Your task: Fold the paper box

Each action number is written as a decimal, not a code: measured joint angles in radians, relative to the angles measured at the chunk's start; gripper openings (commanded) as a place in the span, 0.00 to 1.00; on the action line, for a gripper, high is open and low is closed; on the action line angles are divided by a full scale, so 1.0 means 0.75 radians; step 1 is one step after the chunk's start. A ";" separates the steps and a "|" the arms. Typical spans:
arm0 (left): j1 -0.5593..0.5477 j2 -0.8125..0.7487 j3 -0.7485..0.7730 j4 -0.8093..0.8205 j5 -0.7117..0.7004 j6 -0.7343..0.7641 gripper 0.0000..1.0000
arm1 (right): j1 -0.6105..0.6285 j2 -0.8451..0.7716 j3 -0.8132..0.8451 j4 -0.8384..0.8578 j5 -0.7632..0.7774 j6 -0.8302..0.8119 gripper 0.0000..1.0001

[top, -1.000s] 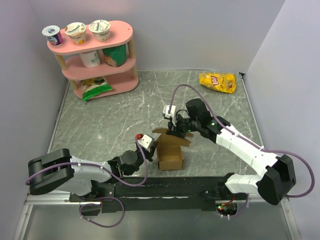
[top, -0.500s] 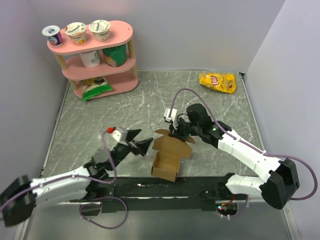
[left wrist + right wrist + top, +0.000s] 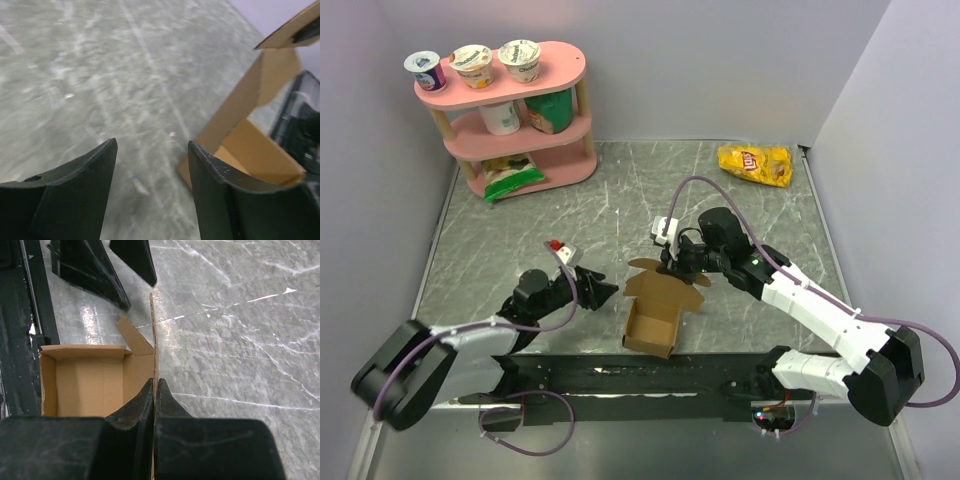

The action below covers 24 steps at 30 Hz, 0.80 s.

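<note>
On the grey marbled table, near its front edge and between the two robot arms, sits one small brown paper box. Its top is open and its inside is bare. One lid flap with rounded ears stands up from the box's far side.

The right gripper reaches in from the right. Its two fingers are pinched tight on the top edge of that flap. The right wrist view looks straight down the thin cardboard edge, clamped between the dark fingers, with the box open to the left.

The left gripper lies low just to the left of the box, pointing towards it. Its two fingers are spread apart, hold nothing and do not touch the cardboard. In the left wrist view the bare table shows between the two fingers, and the box stands off to the right.

At the far left stands one pink shelf with three tiers. The top tier holds three yoghurt cups. The middle tier holds one white tub and one green pack. One green bag lies on the bottom tier. One yellow chip bag lies at the far right, well apart from the box.
</note>
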 measured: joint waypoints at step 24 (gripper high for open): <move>-0.039 0.561 0.200 0.592 0.464 -0.215 0.56 | 0.000 -0.004 0.000 0.011 -0.011 0.010 0.00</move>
